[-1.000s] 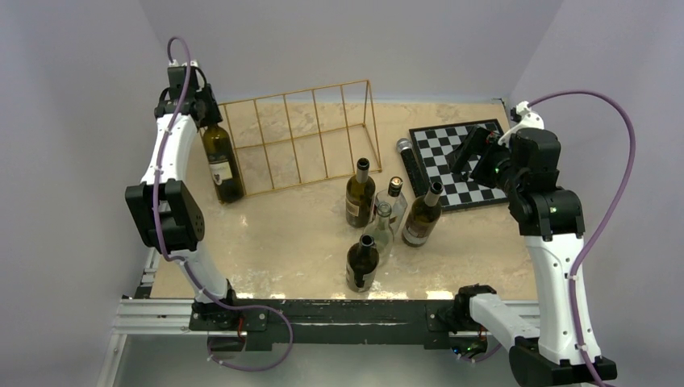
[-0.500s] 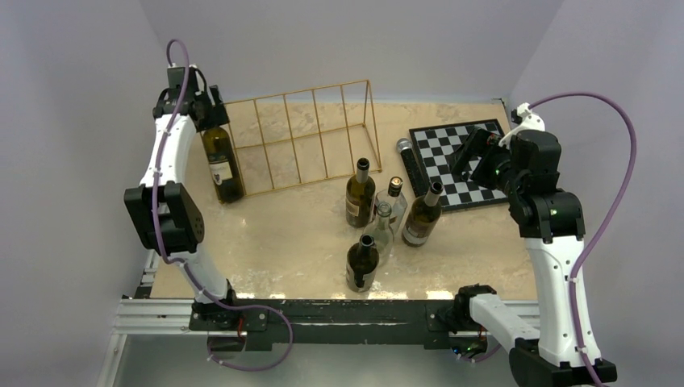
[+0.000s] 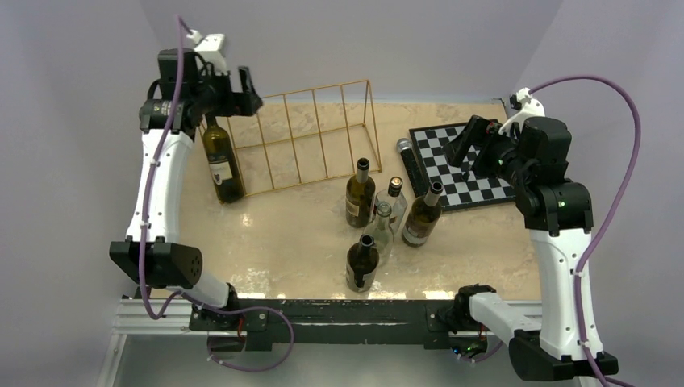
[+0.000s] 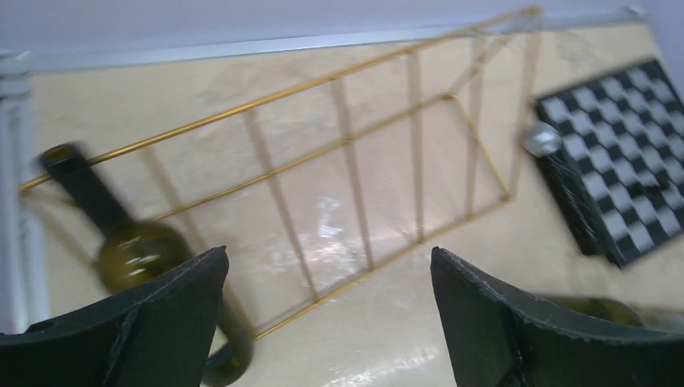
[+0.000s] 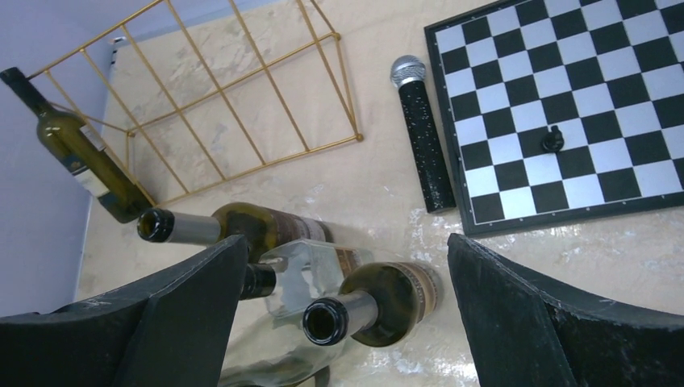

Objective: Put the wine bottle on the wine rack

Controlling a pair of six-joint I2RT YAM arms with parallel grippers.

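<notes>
We can read no writing anywhere: the wine bottle (image 3: 222, 165) wears a pale label with a dark band across it, and the labels in the group of five bottles (image 3: 381, 226) near the middle of the counter (image 3: 282, 242) are too small to make out. The wine bottle is dark green and stands on its base at the left end of the wine rack (image 3: 310, 137), its long axis tilted and its neck leaning back against the rack, close against the end wire. Whether it stands inside the last slot or just outside it we cannot tell. The rack is a gold wire frame that runs from left to right across the far part of the counter, and through its slots we see the pale counter surface. The left pincer (image 4: 327, 258) hangs above the rack's left end, higher than the bottle's neck and apart from it, with its fingers spread wide and nothing between them. The right pincer (image 5: 347, 242) is spread just as wide and grips nothing; it hangs over the left part of the chessboard (image 3: 464, 165). From the right wrist we look down into the five bottles – three of dark glass and two clear (image 5: 310, 278) – and the nearest dark one (image 5: 379, 302) shows an open mouth, though what any of them holds we cannot tell. The chessboard carries one small dark piece (image 5: 552, 139), and a black microphone (image 5: 423, 137) lies on the counter just beside the board's left edge, its silver head pointing away from the arms
</notes>
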